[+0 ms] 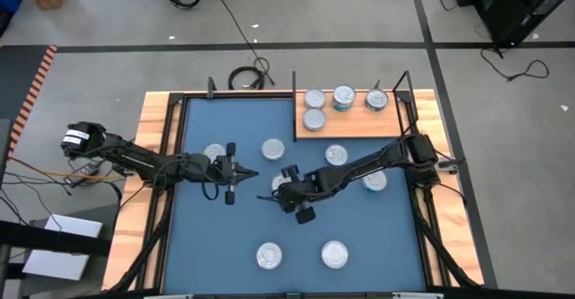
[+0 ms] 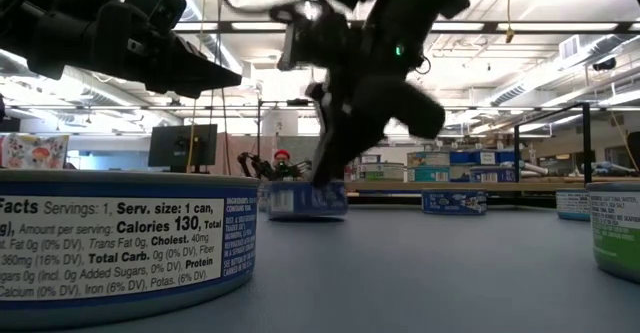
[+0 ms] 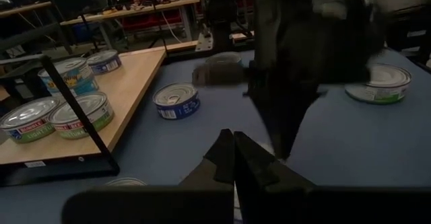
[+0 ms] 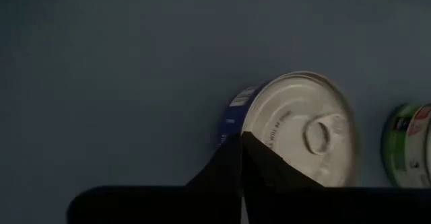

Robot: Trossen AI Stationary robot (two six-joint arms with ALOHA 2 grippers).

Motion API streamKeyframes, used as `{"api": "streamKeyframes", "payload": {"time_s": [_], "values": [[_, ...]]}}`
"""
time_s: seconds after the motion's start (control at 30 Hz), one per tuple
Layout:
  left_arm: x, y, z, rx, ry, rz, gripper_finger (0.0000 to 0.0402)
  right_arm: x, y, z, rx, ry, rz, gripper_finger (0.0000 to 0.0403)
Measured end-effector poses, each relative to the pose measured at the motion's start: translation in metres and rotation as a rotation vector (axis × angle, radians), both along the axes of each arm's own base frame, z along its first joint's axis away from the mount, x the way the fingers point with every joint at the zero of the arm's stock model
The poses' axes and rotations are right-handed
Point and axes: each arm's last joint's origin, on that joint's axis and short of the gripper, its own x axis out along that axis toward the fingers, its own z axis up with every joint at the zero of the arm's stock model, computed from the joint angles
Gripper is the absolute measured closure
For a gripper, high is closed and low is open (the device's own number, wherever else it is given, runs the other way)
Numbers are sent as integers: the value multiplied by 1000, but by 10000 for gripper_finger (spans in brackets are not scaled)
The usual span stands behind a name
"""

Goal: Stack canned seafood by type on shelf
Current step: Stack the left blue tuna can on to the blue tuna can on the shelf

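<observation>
Four canned seafood tins point(image 1: 314, 99) stand on the wooden shelf point(image 1: 359, 127) at the far right; several more sit on the blue mat point(image 1: 216, 236). My right gripper point(image 4: 241, 138) is shut and slants down from the right at a blue-labelled tin point(image 4: 296, 126), also seen mid-mat point(image 1: 281, 184). Nothing is between its fingers. My left gripper point(image 3: 234, 143) is shut and empty, held level above the mat point(image 1: 250, 175), left of that tin. My right gripper's shut fingertips point(image 4: 232, 150) stand at the blue-labelled tin's rim point(image 4: 250, 120), on its side edge, slanting down from above. Whether they touch the tin I cannot tell. The tin stands flat on the mat, lid up.
Loose tins lie at the mat's far side point(image 1: 273, 149), point(image 1: 336, 155), right point(image 1: 375, 180), left point(image 1: 216, 153) and near edge point(image 1: 269, 256), point(image 1: 334, 254). A black frame post point(image 3: 74, 109) edges the shelf. Bare mat shows at the near left.
</observation>
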Motion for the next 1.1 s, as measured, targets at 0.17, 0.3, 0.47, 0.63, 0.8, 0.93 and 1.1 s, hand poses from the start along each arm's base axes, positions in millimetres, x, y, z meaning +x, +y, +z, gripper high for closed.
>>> {"api": "streamKeyframes", "payload": {"time_s": [0.17, 0.3, 0.47, 0.63, 0.8, 0.93, 1.1], "values": [[0, 0, 0, 0, 4, 0, 400, -2, -4, 21, 128, -57, -48, 400], [0, 0, 0, 0, 4, 0, 400, -1, -12, 26, 265, -64, -157, 401], [0, 0, 0, -1, 4, 0, 400, 4, -28, 27, 499, -48, -350, 402], [0, 0, 0, -4, 4, 1, 400, 7, -43, 29, 677, -23, -406, 402], [0, 0, 0, -4, 4, 1, 400, 12, -53, 34, 851, -20, -394, 402], [0, 0, 0, -5, 4, 1, 400, 12, -59, 34, 881, -6, -404, 402], [0, 0, 0, -8, 4, 1, 400, 12, -61, 35, 942, 22, -422, 403]]}}
